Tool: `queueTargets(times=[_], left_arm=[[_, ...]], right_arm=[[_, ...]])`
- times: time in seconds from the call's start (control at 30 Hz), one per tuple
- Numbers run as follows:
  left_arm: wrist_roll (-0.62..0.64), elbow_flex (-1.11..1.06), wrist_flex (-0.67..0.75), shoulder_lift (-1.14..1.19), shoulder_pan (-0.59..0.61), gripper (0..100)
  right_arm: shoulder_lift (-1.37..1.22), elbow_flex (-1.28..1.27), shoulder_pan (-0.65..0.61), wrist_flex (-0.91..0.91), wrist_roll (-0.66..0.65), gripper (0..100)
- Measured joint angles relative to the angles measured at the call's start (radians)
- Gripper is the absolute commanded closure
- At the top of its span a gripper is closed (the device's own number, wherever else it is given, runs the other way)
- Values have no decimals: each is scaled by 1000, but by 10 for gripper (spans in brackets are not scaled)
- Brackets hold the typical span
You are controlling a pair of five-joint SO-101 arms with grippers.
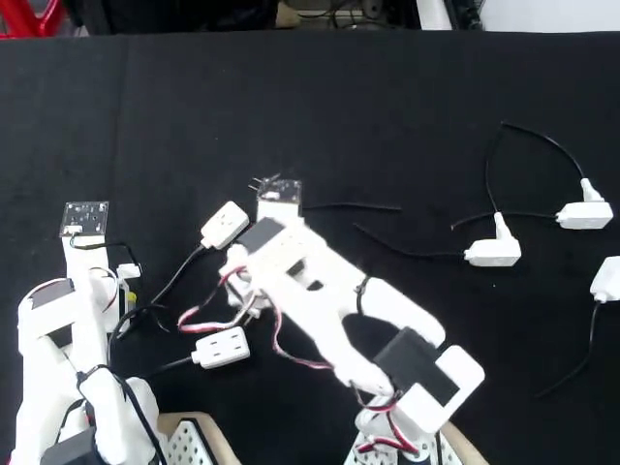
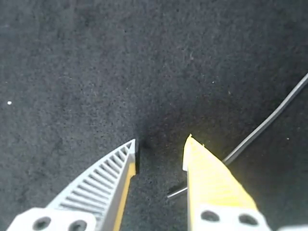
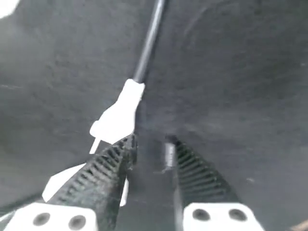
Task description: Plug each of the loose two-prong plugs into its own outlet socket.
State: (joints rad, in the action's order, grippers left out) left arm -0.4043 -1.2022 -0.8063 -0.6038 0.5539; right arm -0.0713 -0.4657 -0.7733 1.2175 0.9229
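A white two-prong plug (image 3: 118,118) on a black cable (image 3: 149,38) lies on the black cloth, just outside one finger of my right gripper (image 3: 150,142). That gripper is open with nothing between its fingers. In the high view the plug (image 1: 276,190) lies at mid-table with its prongs pointing to the near side, mostly hidden under the long right arm (image 1: 329,291). A white outlet socket (image 1: 225,224) lies just to its left, and a second outlet socket (image 1: 223,347) lies nearer the arm bases. My left gripper (image 2: 161,142) is open over bare cloth, beside a thin black cable (image 2: 260,130).
Three more white plug or socket pieces with black cables lie at the right: (image 1: 492,251), (image 1: 584,215) and, at the edge, (image 1: 605,279). The left arm (image 1: 68,320) stands folded at the near left. Red-and-white wires (image 1: 208,315) loop between the arms.
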Motion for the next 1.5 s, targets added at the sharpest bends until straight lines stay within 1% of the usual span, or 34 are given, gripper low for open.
queueTargets(times=[0.1, 0.3, 0.43, 0.6, 1.07, 1.2, 1.27, 1.37, 1.5], left_arm=[[0, 0, 0, 0, 0, 834], [0, 0, 0, 0, 0, 834], [0, 0, 0, 0, 0, 834], [0, 0, 0, 0, 0, 834], [0, 0, 0, 0, 0, 834], [0, 0, 0, 0, 0, 834], [0, 0, 0, 0, 0, 834], [0, 0, 0, 0, 0, 834], [0, 0, 0, 0, 0, 834]], right_arm=[[9, 0, 3, -12, 40, 894], [9, 0, 2, -21, 69, 832], [9, -2, 2, -48, 72, 832], [-20, -28, 2, -137, 75, 832], [-117, 31, -74, -127, 104, 832], [-147, 32, -80, -166, 104, 834], [-150, 32, -84, -166, 106, 866], [-144, 29, -84, -161, 106, 962], [-114, 5, -84, -146, 106, 963]])
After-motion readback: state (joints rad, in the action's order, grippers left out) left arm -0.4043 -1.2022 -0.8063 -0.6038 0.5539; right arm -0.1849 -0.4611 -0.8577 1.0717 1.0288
